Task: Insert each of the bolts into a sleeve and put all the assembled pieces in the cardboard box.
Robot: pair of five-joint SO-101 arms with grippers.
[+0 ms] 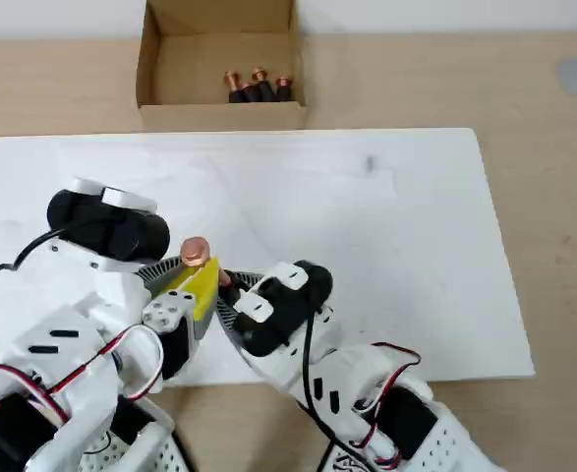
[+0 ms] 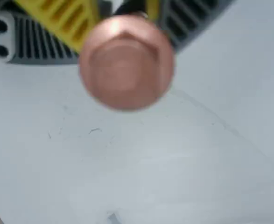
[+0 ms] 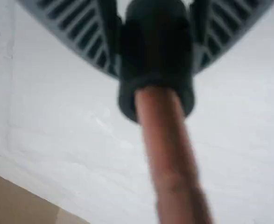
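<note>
Pinching bolt [image 2: 126,63] head-end, left pincer [image 1: 201,278]; right pincer [image 3: 156,28] clamps sleeve [image 3: 155,70]; bolt's long axis spans between them, shaft inside sleeve.

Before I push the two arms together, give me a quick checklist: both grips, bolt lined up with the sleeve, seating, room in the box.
1. Left gripper shut on bolt: ok.
2. Right gripper shut on sleeve: ok.
3. Bolt shaft entering the sleeve mouth: ok.
4. Bolt fully seated: not ok, a long bare stretch of shaft is outside the sleeve.
5. Cardboard box has room: ok, four assembled pieces lie by one wall.
</note>
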